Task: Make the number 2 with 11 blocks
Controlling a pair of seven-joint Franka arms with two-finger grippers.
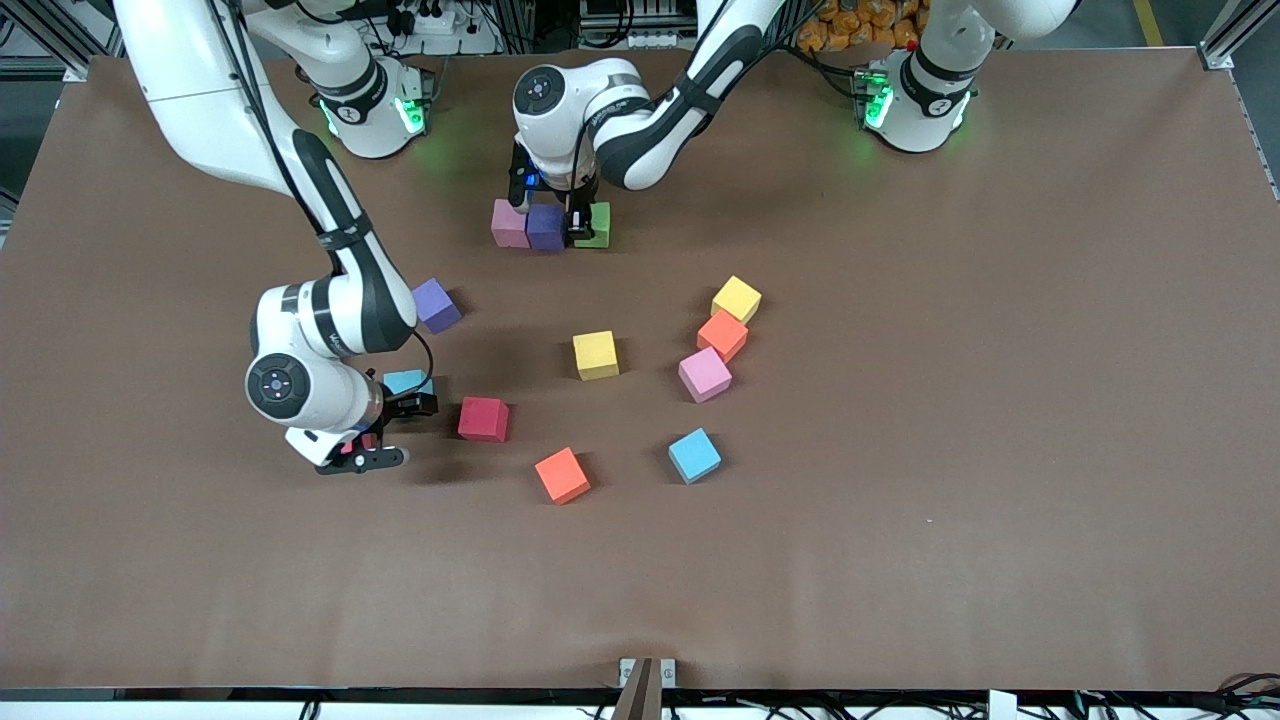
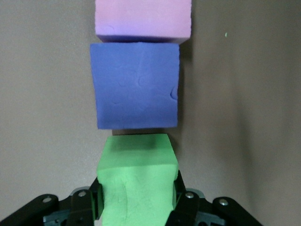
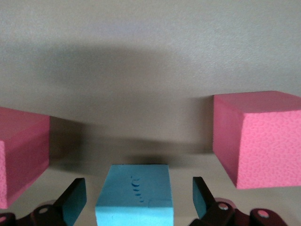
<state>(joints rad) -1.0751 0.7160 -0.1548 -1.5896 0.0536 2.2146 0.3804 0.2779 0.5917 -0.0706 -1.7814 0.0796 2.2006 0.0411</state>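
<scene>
Green block (image 2: pixel 136 181) clenched in left pincer (image 2: pixel 136 207) beside purple (image 2: pixel 136 84), pink (image 2: pixel 143 19) (one row); right pincer (image 3: pixel 136 197) released.

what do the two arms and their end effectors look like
Both arms have glossy white shells with black joint bands; thin black cables run along them and green lights glow at the bases. The left end effector and right end effector are black, with two fingers; the right's pads look teal.

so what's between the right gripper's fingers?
A light blue block sits on the table between the open fingers of the right gripper, not yet clamped. Red blocks flank it. The block's lower part is out of the wrist view, and the arm hides most of it from the front.
</scene>
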